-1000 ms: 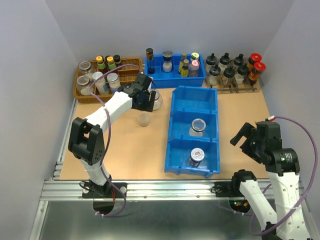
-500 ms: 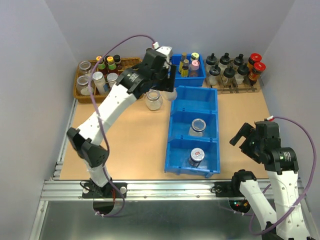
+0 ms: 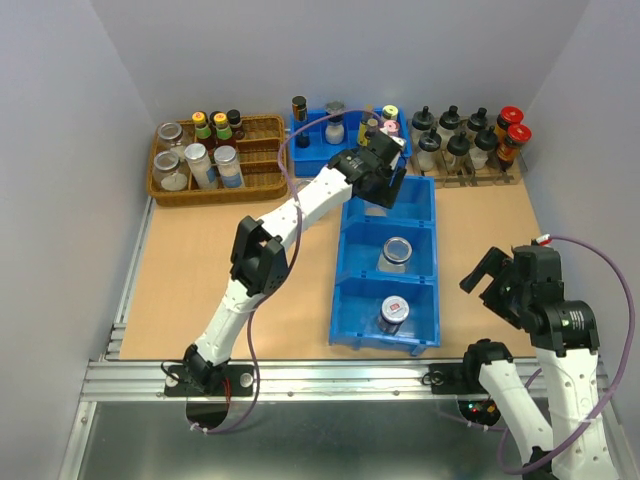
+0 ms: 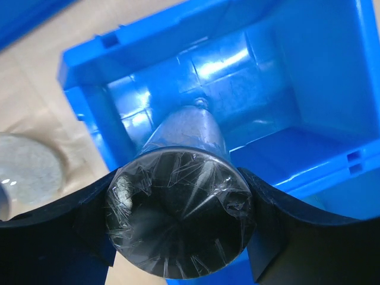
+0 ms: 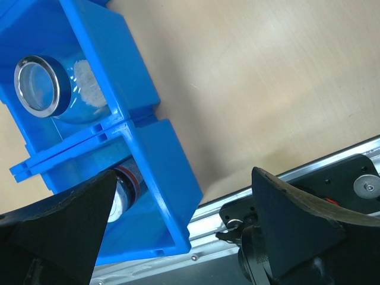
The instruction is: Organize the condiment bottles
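My left gripper is shut on a clear glass jar and holds it above the far compartment of the blue three-part bin. In the top view the gripper hides most of that jar. A silver-topped jar sits in the middle compartment. A darker jar with a red-and-white lid label sits in the near one. Both show in the right wrist view, the silver-topped jar and the labelled jar. A grey round jar top shows on the table left of the bin. My right gripper is open and empty, right of the bin.
A wicker basket of bottles stands at the back left. A blue tray of bottles is behind the bin. A rack of black- and red-capped bottles is at the back right. A metal rail runs along the near edge.
My left arm has carried a jar from above the table left of the bin and swung right, over the bin's far compartment. The right arm has not moved.
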Controlling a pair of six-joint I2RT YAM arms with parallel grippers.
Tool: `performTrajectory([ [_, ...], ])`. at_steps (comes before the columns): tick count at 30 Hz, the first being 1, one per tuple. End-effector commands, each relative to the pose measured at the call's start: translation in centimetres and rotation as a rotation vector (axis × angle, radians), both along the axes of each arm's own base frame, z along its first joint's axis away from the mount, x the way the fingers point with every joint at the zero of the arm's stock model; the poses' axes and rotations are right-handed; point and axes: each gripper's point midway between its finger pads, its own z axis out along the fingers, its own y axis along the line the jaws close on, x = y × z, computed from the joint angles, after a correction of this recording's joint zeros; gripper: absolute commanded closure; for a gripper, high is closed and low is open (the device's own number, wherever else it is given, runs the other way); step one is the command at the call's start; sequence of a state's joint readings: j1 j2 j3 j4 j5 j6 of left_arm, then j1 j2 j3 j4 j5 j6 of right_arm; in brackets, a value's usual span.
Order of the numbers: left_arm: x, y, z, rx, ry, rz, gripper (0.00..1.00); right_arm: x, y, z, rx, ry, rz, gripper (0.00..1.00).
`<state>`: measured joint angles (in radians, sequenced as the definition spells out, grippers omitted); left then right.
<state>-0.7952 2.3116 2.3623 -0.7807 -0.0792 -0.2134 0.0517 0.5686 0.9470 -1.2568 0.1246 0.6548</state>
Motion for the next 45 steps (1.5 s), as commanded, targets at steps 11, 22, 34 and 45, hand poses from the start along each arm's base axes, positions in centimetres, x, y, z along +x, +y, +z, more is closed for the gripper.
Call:
performTrajectory([
  [11, -1.7, -8.3, 6.5, -0.196, -0.21, -0.178, 1.0, 0.3, 0.7, -0.3, 0.021, -0.007, 0.038, 0.0],
  [22, -1.5, -9.6, 2.4, -0.161, -0.168, -0.216, 0.98, 0.2, 1.0, -0.3, 0.028, -0.013, 0.063, 0.0],
  [34, -1.2, -9.8, 4.7, -0.198, -0.213, -0.208, 0.2, 0.2, 1.2, -0.6, 0.038, -0.011, 0.073, 0.0],
  [45, -0.7, -10.0, 8.4, -0.262, -0.29, -0.198, 0.03, 0.3, 1.2, -0.7, 0.041, -0.004, 0.063, 0.0],
])
